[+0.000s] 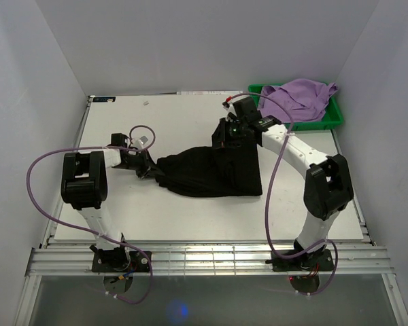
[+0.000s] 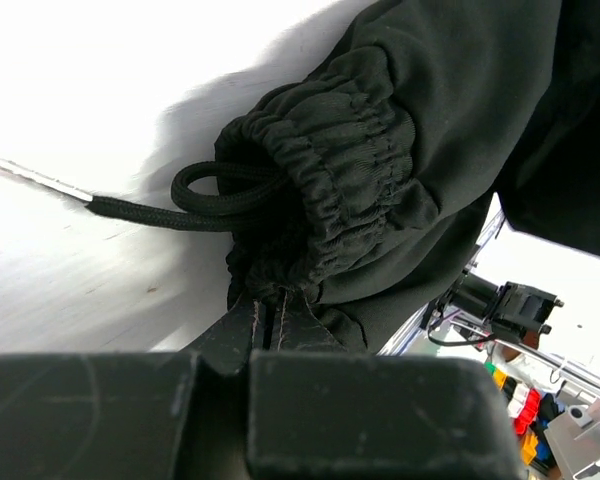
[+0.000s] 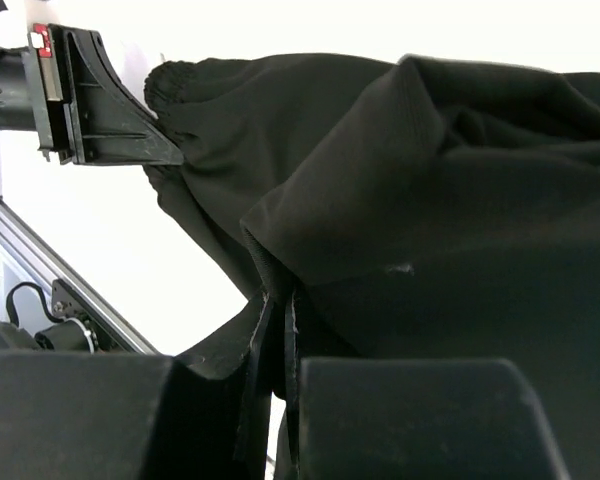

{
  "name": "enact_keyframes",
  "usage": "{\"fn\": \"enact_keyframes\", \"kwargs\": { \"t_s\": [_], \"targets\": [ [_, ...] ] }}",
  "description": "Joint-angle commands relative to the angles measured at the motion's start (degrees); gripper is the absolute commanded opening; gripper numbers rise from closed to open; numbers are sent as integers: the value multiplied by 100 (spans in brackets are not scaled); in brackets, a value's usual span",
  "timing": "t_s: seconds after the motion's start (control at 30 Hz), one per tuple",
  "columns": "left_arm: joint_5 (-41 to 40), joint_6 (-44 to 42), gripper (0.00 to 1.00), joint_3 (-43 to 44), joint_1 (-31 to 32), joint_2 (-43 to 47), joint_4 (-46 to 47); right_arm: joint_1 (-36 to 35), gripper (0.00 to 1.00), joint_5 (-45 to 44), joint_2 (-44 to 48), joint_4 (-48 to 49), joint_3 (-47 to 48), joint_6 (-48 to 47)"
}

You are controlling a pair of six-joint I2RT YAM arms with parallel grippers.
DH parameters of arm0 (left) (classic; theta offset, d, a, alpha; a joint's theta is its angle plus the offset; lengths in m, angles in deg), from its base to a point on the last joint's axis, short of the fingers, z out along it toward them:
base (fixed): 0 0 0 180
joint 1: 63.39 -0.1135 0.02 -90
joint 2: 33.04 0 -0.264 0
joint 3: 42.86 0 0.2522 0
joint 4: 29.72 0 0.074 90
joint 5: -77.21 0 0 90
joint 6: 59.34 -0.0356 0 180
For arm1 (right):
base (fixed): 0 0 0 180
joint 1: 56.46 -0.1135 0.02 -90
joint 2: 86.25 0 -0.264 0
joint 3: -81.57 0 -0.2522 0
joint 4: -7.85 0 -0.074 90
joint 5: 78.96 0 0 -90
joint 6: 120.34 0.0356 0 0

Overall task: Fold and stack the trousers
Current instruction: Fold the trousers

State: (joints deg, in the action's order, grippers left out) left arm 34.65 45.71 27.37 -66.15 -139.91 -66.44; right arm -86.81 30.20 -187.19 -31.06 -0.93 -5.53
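Note:
The black trousers (image 1: 211, 173) lie bunched in the middle of the table. My left gripper (image 1: 149, 171) is shut on their gathered elastic waistband (image 2: 350, 170) at the left end, and a black drawstring (image 2: 180, 205) loops out beside it. My right gripper (image 1: 230, 134) is shut on a fabric edge (image 3: 280, 270) at the back right of the heap and holds that edge lifted. In the right wrist view the trousers (image 3: 430, 200) fill most of the frame, with the left gripper (image 3: 170, 152) pinching the waistband at the upper left.
A green tray (image 1: 333, 117) at the back right corner holds a lilac garment (image 1: 300, 96). Purple cables loop from both arms. The table (image 1: 156, 217) ends at a metal rail along the near edge.

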Motion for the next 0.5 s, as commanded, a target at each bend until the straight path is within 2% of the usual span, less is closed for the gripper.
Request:
{"fn": "enact_keyframes", "kwargs": {
  "t_s": [0.0, 0.47],
  "targets": [
    [-639, 164, 0, -224, 179, 131, 204, -365, 8, -272, -292, 273, 642, 383],
    [-1597, 868, 0, -478, 768, 254, 687, -1421, 8, -773, -1366, 62, 1636, 682]
  ]
}}
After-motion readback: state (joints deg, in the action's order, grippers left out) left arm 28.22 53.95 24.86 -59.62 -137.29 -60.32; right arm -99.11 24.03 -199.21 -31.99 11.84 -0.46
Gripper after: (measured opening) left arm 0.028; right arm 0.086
